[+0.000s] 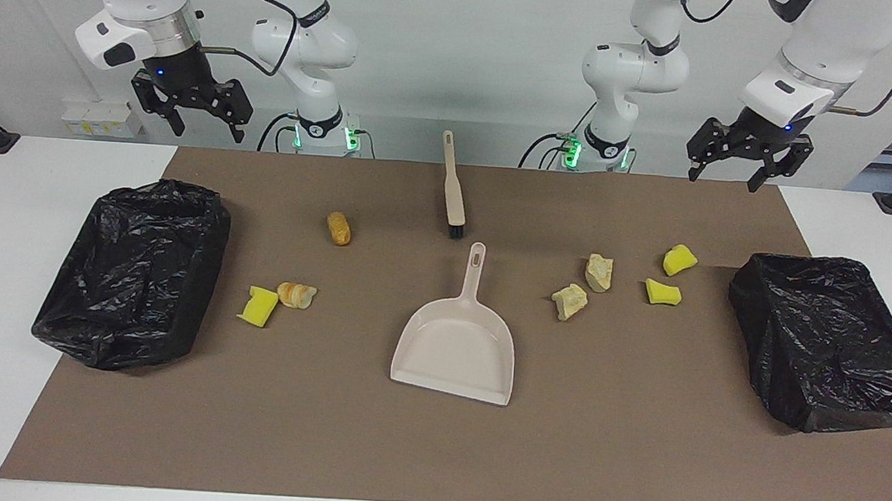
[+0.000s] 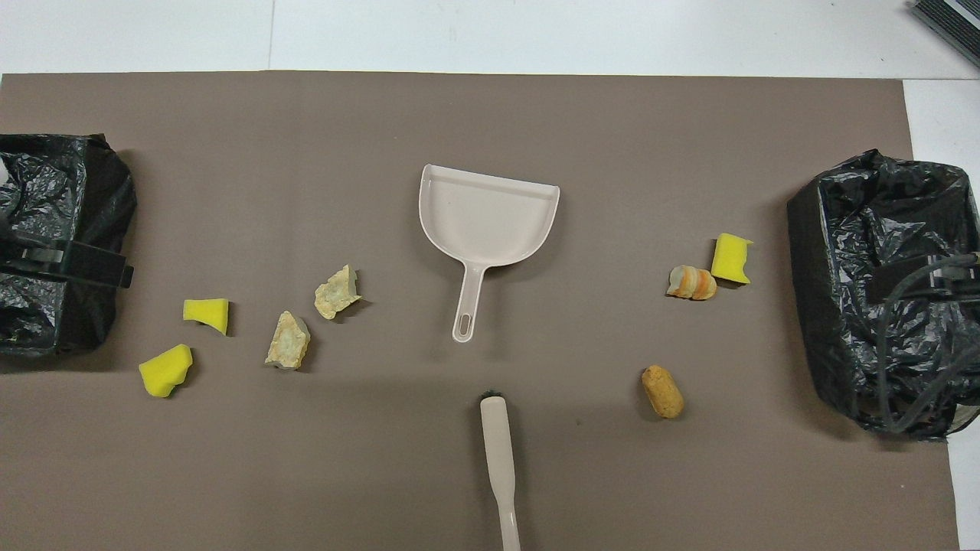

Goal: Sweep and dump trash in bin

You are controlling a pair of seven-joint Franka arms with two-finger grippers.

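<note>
Both tools, left tool (image 1: 749,167) and right tool (image 1: 191,115), hang spread and empty; brush (image 1: 453,197) lies lengthwise, bristles toward dustpan (image 1: 457,348); trash (image 1: 338,228) scattered.

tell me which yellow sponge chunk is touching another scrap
The yellow sponge chunk toward the right arm's end, beside the black-lined bin: it rests against a striped bread-like lump. The other two chunks lie apart.
</note>
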